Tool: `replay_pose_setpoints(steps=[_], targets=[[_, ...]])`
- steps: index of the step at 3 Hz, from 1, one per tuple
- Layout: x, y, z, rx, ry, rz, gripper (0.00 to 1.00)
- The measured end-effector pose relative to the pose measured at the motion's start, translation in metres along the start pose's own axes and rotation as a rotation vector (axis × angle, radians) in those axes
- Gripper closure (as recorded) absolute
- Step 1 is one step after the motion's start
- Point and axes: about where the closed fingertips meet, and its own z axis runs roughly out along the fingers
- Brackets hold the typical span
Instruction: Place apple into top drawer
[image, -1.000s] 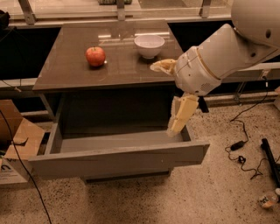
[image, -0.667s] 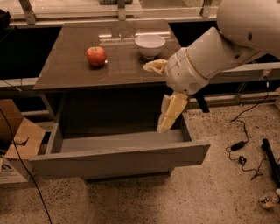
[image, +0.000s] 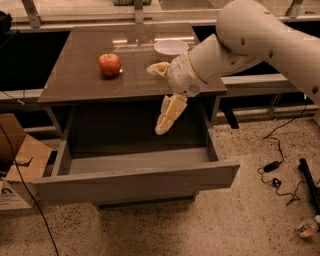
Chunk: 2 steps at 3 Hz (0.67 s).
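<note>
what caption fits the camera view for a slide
End effector over the open top drawer, apple on the cabinet top near a white bowl

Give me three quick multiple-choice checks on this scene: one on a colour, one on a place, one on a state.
1. What colour is the bowl? A) white B) blue C) green
2. Where is the apple? A) in the bowl B) on the cabinet top C) on a chair
3. How is the top drawer? A) shut B) pulled open, empty C) open, apple inside

Answers: 1 A, the bowl shows plain white. 2 B, the apple sits on the cabinet top, left of the bowl. 3 B, the top drawer stands out with nothing inside; the gripper hangs open above it at the cabinet's front edge, holding nothing.
</note>
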Motion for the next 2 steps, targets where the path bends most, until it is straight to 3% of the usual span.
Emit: replay_pose_setpoints(steps=[2], targets=[[0.006,-0.050,0.023,0.022,-0.096,0.016,0.00]])
